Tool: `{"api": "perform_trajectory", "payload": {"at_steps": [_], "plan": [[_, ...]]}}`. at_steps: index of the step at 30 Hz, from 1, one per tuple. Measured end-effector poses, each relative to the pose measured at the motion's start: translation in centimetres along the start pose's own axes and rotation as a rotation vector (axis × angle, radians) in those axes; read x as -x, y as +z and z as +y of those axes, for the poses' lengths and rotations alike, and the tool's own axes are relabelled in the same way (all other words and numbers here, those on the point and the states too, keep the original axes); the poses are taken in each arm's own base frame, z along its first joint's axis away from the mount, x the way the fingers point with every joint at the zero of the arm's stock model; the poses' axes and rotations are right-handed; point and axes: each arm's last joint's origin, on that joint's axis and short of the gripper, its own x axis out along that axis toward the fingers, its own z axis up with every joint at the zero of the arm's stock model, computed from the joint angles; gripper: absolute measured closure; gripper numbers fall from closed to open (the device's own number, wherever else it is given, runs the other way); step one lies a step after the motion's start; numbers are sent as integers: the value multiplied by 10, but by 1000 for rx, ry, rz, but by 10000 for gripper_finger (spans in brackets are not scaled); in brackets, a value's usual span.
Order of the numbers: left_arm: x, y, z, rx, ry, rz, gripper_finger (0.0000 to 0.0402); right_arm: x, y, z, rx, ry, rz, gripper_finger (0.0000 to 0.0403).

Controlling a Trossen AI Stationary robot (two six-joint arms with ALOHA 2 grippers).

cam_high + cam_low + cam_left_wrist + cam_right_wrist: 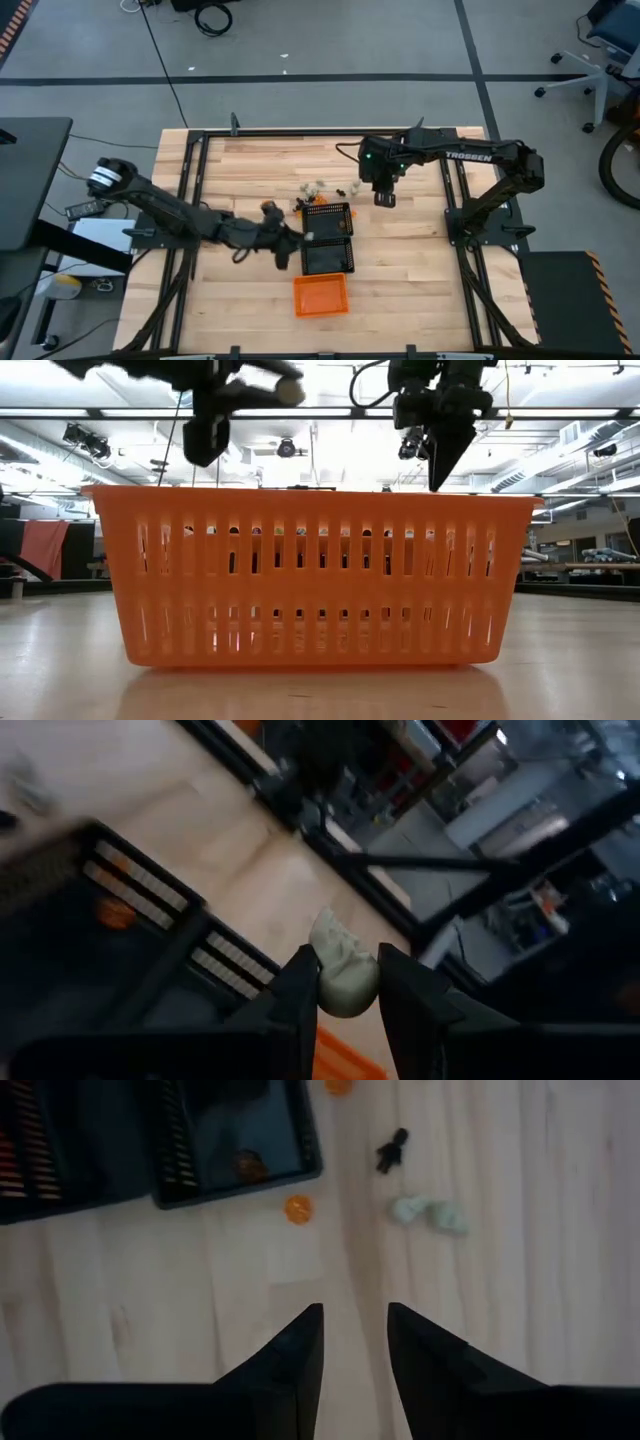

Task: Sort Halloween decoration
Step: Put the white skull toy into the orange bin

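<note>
My left gripper (pixel 291 241) hovers at the left side of the two black mesh baskets (pixel 328 236), shut on a cream-white trinket (pixel 343 980), which also shows in the low view (pixel 290 391). My right gripper (pixel 385 197) hangs open above the bare wood to the right of the baskets, pointing down (pixel 355 1330). Loose trinkets lie on the table beyond the far basket: orange ones (pixel 297 1208), a black one (pixel 393 1150) and several cream-white ones (pixel 428 1212). An orange trinket (pixel 247 1164) lies inside the far mesh basket. My left gripper pinches the cream-white trinket between its two fingers (pixel 300 982), one on each side of its rounded body (pixel 348 992). The trinket is lifted clear above the table, its upper part (pixel 330 932) sticking out past the fingertips.
The orange rectangular basket (pixel 320 295) stands nearest the table's near edge and fills the low view (pixel 310 575). The black metal frame (pixel 200 140) runs round the tabletop. Bare wood lies to the right of the baskets and along the far side.
</note>
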Motion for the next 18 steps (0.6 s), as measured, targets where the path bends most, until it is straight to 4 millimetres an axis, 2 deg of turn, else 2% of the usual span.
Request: {"api": "perform_trajectory", "payload": {"at_steps": [7, 14, 18], "plan": [[-41, -28, -38, -14, 68, 147, 310, -1, 8, 16, 26, -10, -57, 286], [-71, -52, -58, 18, 199, 303, 310, 3, 8, 28, 67, -58, -79, 286], [-78, -65, -66, 33, 219, 369, 310, 5, 8, 33, 82, -52, -89, 286]]}}
